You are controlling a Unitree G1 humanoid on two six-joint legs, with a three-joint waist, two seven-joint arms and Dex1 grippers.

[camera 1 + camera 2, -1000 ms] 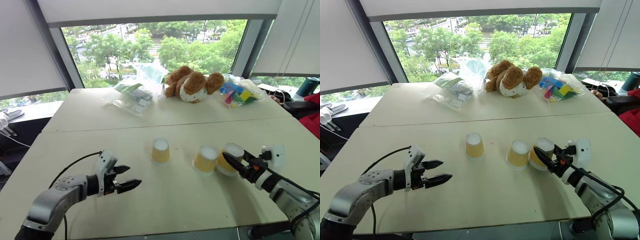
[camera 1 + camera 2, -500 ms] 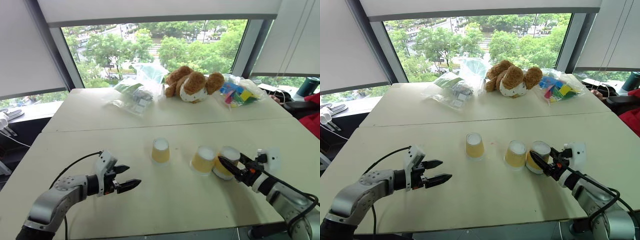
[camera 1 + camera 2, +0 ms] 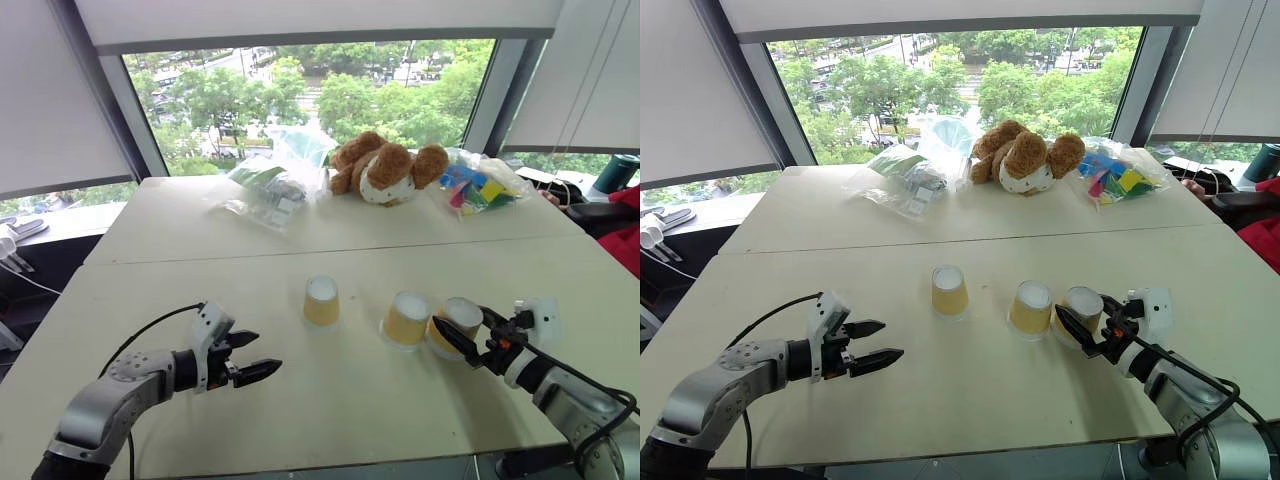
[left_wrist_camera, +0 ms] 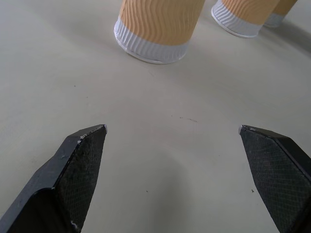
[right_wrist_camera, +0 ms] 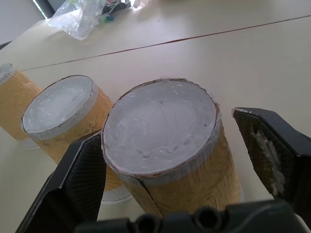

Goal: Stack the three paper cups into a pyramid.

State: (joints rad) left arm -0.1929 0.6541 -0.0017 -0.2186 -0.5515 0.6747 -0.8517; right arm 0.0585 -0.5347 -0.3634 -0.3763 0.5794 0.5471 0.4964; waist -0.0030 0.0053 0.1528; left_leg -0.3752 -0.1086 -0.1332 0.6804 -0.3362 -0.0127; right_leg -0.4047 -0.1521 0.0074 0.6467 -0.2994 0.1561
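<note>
Three paper cups stand upside down in a row on the table (image 3: pixel 330 400): the left cup (image 3: pixel 321 300), the middle cup (image 3: pixel 406 319) and the right cup (image 3: pixel 457 322), the last two close together. My right gripper (image 3: pixel 462 330) is open, level with the table, its fingers (image 5: pixel 265 145) on either side of the right cup (image 5: pixel 160 124); a gap shows at one finger. The middle cup (image 5: pixel 58 104) is just beyond it. My left gripper (image 3: pixel 265 352) is open and holds nothing, low over the table short of the left cup (image 4: pixel 155 24).
At the back of the table lie a teddy bear (image 3: pixel 388 170), clear plastic bags (image 3: pixel 270 190) and a bag of colourful pieces (image 3: pixel 478 185). A seam (image 3: pixel 200 258) crosses the table behind the cups. Something red (image 3: pixel 625 235) is at the right edge.
My right gripper was half open around the tilted right cup, its rim on the table. It has set the cup upside down beside the middle cup and opened wider. The left arm has not moved.
</note>
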